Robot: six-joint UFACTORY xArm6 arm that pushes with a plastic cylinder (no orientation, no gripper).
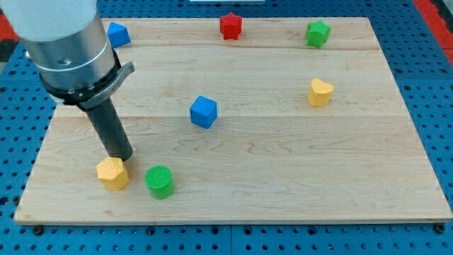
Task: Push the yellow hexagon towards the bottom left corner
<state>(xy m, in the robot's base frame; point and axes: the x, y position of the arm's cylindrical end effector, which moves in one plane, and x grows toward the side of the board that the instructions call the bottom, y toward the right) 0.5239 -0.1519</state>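
The arm ends in a plain dark rod with no jaws or pads to open or close, so there is nothing gripping anything; it can only shove. My tip (122,157) sits on the wooden board (283,184) right at the upper right edge of the yellow hexagon (112,173), touching it or as good as touching; the rod's foot hides the exact contact.

The hexagon lies near the board's bottom edge, toward the bottom left corner but not in it. A stretch of bare wood remains between the block and that corner, more of it leftward than downward. From the tip, the hexagon lies down and slightly to the left, which is roughly the line to the corner, though the corner sits more to the left than that. I judge the next push wants to run down and left, with a touch more leftward lean, so the block does not slide off the front edge before it reaches the corner.

The hexagon has no real long axis, so it may turn a little under an off-centre push.

The green cylinder (159,181) stands just to the right of the hexagon, apart from it and behind the line of travel, so it should stay out of the way. The blue cube (203,111) sits mid-board, well clear.
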